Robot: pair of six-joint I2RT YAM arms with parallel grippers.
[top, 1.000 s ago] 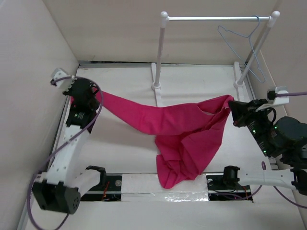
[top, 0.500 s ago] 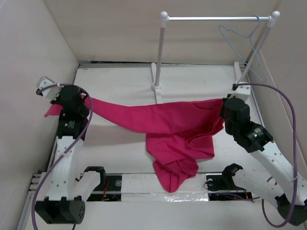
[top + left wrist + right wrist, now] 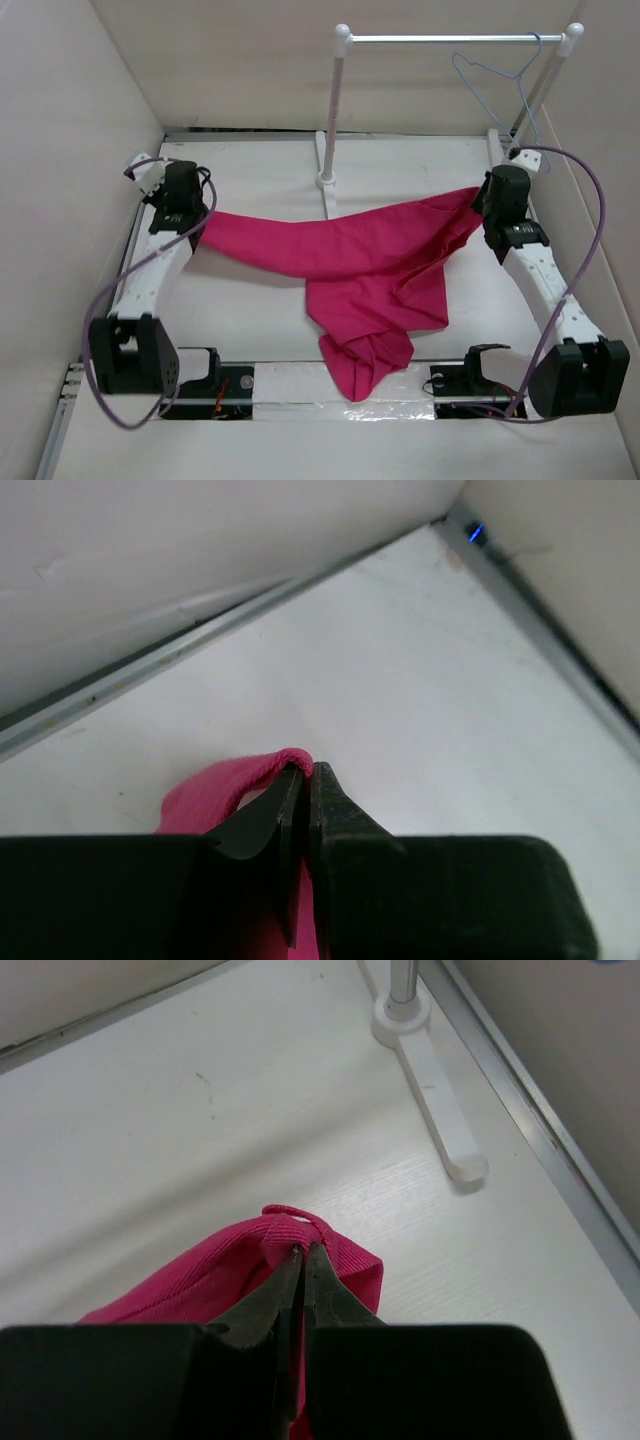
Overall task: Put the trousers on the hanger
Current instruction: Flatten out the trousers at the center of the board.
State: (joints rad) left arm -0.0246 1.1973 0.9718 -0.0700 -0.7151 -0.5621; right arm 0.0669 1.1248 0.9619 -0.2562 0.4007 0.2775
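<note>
**Trousers held at both ends; hanger not yet reached**

**Top external.**
- Trousers: magenta, stretched as a sagging band across the table. One end is at the left gripper, the other at the right gripper. The loose remainder drops in a bunched fold toward the near edge and rests on the surface.
- Hanger: pale-blue wire, hooked on the silver bar of the rack at the far right. It hangs above the cloth and apart from it.
- Containers: none in view, so no contents to list.

**Left wrist.**
- Left gripper: jaws pressed together, with a fold of the trousers pinched at the tips. White table surface lies beyond.

**Right wrist.**
- Right gripper: jaws likewise clamped on a ribbed edge of the trousers, probably the waistband.
- Rack foot: lies on the table just beyond, toward the far right.

**Step in hand (judgement).** The garment is gripped and spread, and the carry to the hanger is not yet done.

**Next move (judgement).** Both arms would need to travel together down to the middle of the table and lay the trousers flat, keeping the band taut. The trailing fold may drag or catch on the rack post. The hanger hangs free and will likely swing on contact.
</note>
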